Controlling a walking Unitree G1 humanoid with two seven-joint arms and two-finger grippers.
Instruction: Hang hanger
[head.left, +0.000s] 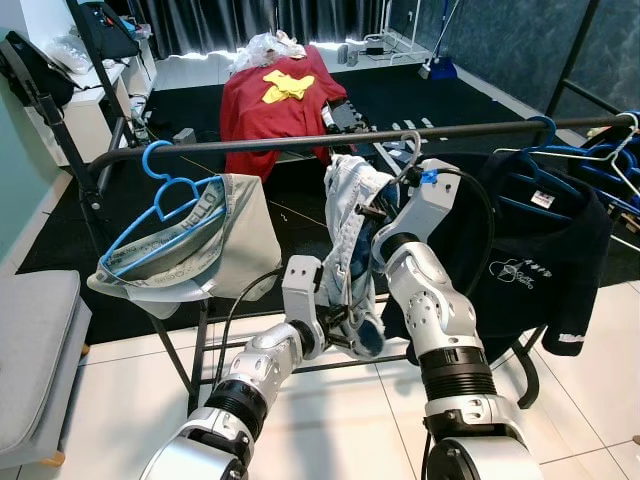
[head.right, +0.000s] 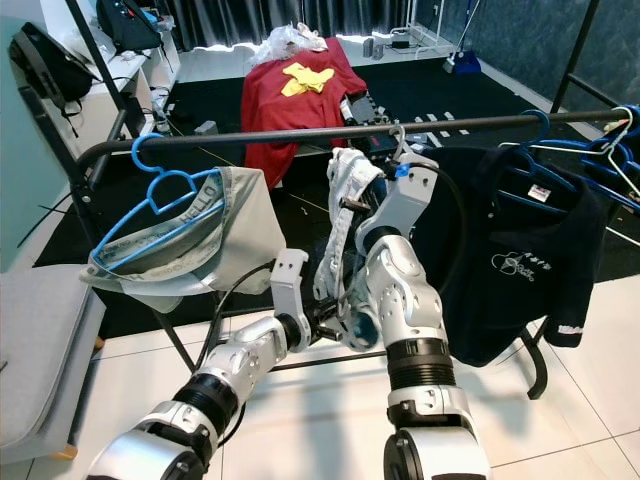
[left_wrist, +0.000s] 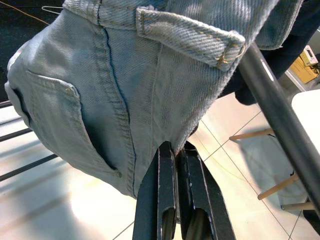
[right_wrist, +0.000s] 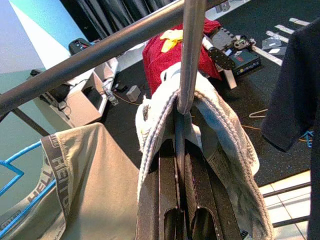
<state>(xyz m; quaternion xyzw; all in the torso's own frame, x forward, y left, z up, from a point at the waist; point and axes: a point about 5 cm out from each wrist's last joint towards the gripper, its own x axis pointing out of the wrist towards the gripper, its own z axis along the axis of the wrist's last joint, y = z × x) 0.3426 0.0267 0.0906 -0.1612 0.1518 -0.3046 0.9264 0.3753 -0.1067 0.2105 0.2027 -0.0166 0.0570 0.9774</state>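
A pale denim garment (head.left: 350, 200) hangs on a thin metal hanger whose hook (head.left: 411, 140) sits at the black rail (head.left: 250, 147) of the clothes rack. Whether the hook rests on the rail is hard to tell. My right gripper (right_wrist: 179, 150) is shut on the hanger's metal stem (right_wrist: 192, 50), just below the rail and at the denim waistband. Lower down, my left gripper (left_wrist: 176, 150) is shut on the denim's waistband edge, seen beside the garment (head.left: 345, 320) in the left eye view.
Grey shorts (head.left: 200, 240) on a blue hanger (head.left: 165, 165) hang left on the rail. A dark T-shirt (head.left: 540, 260) and more blue hangers (head.left: 610, 150) hang right. A red garment (head.left: 275, 100) lies behind the rack. A grey seat (head.left: 30, 350) stands at my left.
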